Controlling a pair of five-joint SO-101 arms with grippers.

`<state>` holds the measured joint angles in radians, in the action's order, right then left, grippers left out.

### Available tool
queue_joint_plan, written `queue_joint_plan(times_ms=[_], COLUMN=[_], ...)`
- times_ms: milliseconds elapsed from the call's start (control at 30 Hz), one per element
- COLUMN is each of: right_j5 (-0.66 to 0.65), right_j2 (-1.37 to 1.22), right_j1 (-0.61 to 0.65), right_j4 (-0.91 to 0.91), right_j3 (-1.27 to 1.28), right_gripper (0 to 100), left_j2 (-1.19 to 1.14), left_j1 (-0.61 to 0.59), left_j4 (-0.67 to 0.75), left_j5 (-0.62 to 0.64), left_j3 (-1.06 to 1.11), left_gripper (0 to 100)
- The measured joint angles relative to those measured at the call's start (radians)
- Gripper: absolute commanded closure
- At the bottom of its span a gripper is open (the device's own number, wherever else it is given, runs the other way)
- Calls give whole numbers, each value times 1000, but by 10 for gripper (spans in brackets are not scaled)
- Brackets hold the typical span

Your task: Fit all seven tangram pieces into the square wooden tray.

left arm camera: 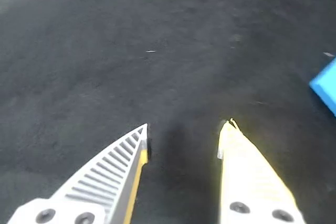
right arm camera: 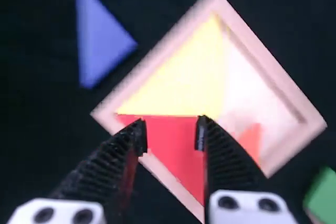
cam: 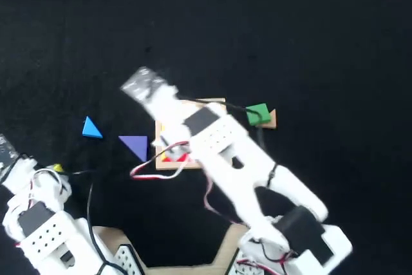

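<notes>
1. The square wooden tray [right arm camera: 152, 56] sits as a diamond at the centre of the right wrist view. A yellow triangle [right arm camera: 184, 77] fills its upper-left part. A red triangle [right arm camera: 176, 145] lies along the lower-left rim, with a small orange piece [right arm camera: 252, 140] beside it. Bare floor is left toward the right corner.
2. The right gripper [right arm camera: 169, 129] is held over the red triangle, jaws apart and nothing between them.
3. The left gripper [left arm camera: 184, 129] is seen at the bottom of the left wrist view over the black cloth [left arm camera: 157, 35]. Its jaws are also apart and empty. A blue triangle [left arm camera: 325, 85] shows at the right edge.
4. Outside the tray, a purple triangle [right arm camera: 97, 40] lies just beside the upper-left rim. A green piece [cam: 257, 114] lies right of the tray in the high view.
5. Fetching the next piece is judged to be the step in hand, and the purple triangle is the nearest.
6. It should be straddled across two sides and gripped squarely, so that twisting is avoided.
7. It should be lifted clear of the rim, turned to match the bare area and lowered flat. Otherwise the seated pieces may be nudged.
</notes>
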<state>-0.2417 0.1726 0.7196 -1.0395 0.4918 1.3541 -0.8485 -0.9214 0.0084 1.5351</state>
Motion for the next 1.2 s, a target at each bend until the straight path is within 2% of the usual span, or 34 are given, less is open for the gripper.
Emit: queue_joint_plan(times_ms=[233, 433, 633, 800, 1200], right_j5=[74, 178, 308, 361, 364], right_j2=[-361, -707, -913, -968, -1017], right_j1=[69, 141, 164, 166, 169], right_j4=[-187, -368, -534, -582, -562], right_j3=[-402, -786, -1060, -1140, -1151], right_gripper=[766, 760, 760, 760, 760], left_j2=[0, 0, 0, 0, 0], left_j1=[-34, -9, -9, -6, -6], left_j4=[0, 0, 0, 0, 0], left_j5=[-2, -2, -2, -2, -2], left_j3=[0, 0, 0, 0, 0], left_gripper=[779, 779, 779, 779, 779])
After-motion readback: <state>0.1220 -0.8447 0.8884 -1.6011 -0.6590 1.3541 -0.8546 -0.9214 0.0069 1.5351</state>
